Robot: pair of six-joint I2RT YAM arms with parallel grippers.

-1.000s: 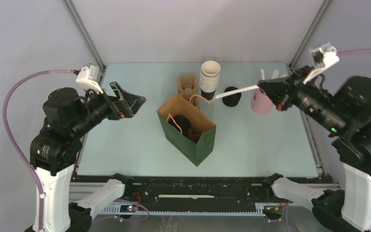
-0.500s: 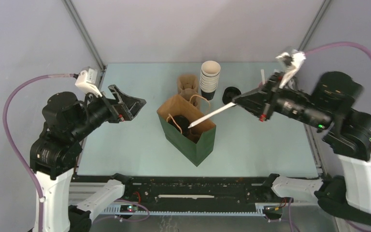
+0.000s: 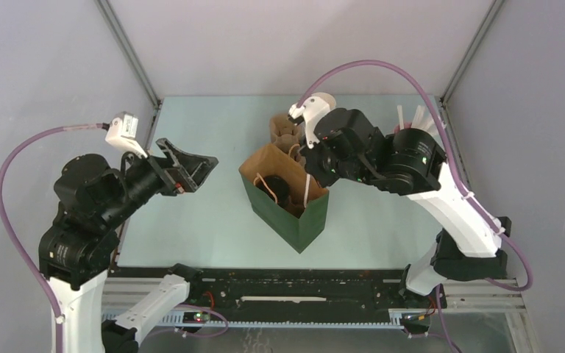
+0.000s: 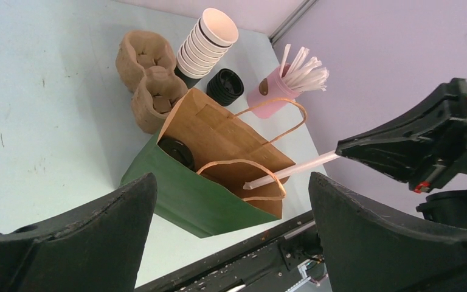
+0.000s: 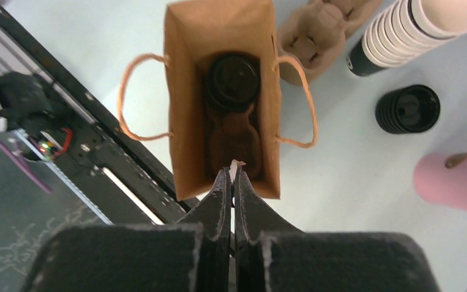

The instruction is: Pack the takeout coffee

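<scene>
An upright green paper bag (image 3: 294, 220) with a brown lining and 2 twine handles stands open near the middle of the pale teal table (image 3: 191, 220). The takeout coffee (image 5: 234, 82) – a small dark cup under a round black plastic lid – sits upright in a brown pulp cup carrier on the bag's floor, at the end towards the left arm.

The right gripper (image 5: 231, 182) hangs over the bag's mouth with its 2 fingers clenched on a thin white straw (image 4: 292, 170), whose free end points down into the bag. The left gripper (image 3: 204, 163) is spread wide and grips nothing – it hovers well left of the bag.

Behind the bag stand a brown pulp cup carrier (image 4: 146, 67), a tall stack of white-rimmed cups (image 4: 207, 36), a squat stack of black lids (image 4: 225, 87) and a pink cup of straws (image 4: 270, 97).
</scene>
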